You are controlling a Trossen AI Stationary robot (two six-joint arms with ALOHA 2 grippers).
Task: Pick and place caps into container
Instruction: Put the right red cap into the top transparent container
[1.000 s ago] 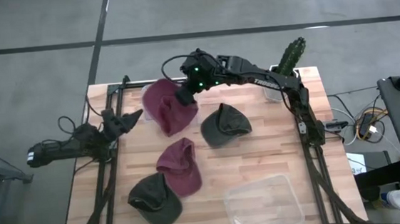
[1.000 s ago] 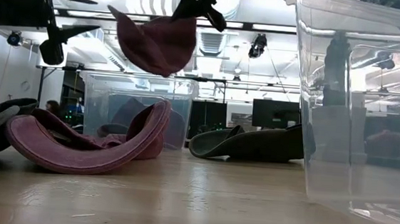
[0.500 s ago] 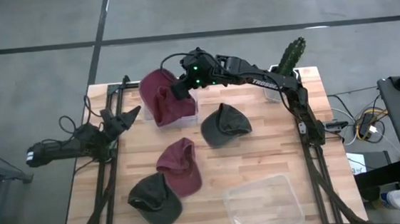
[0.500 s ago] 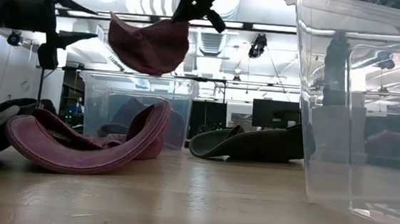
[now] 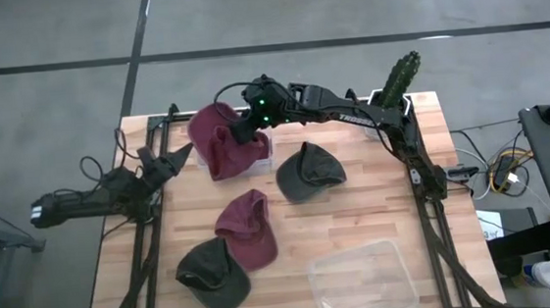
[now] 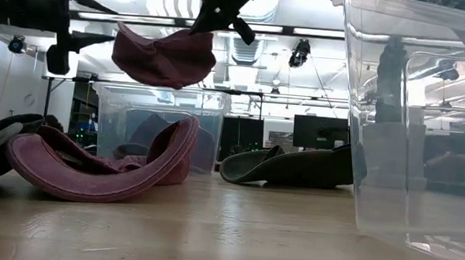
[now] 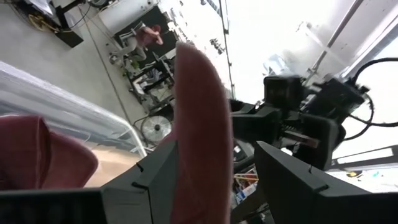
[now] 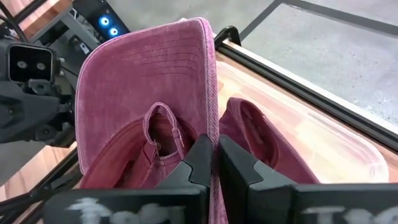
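Note:
My right gripper (image 5: 250,128) is shut on a maroon cap (image 5: 217,139), held in the air over a clear container (image 5: 271,146) at the table's far left. The cap also shows in the low view (image 6: 163,58) and the right wrist view (image 8: 143,81). A second maroon cap (image 8: 249,137) lies inside the container. On the table rest an olive cap (image 5: 308,171), a maroon cap (image 5: 247,230) and another olive cap (image 5: 211,272). My left gripper (image 5: 179,160) is open and empty just left of the container. My right gripper pinches the maroon cap's rim edge (image 8: 211,134) between its two fingers, at the side of the crown beside the back strap opening. The fingers slant down from the table's right side. The cap hangs clear of the container, its brim (image 8: 155,56) pointing away from the gripper.
A second clear container (image 5: 364,280) sits at the near right and fills the right of the low view (image 6: 416,119). A green cactus in a white pot (image 5: 397,80) stands at the far right corner. Black frame rails run along both table sides.
My right gripper has kept the maroon cap at the table's far left, over the clear container. The cap has tipped only a little. The gripper stays shut on it.

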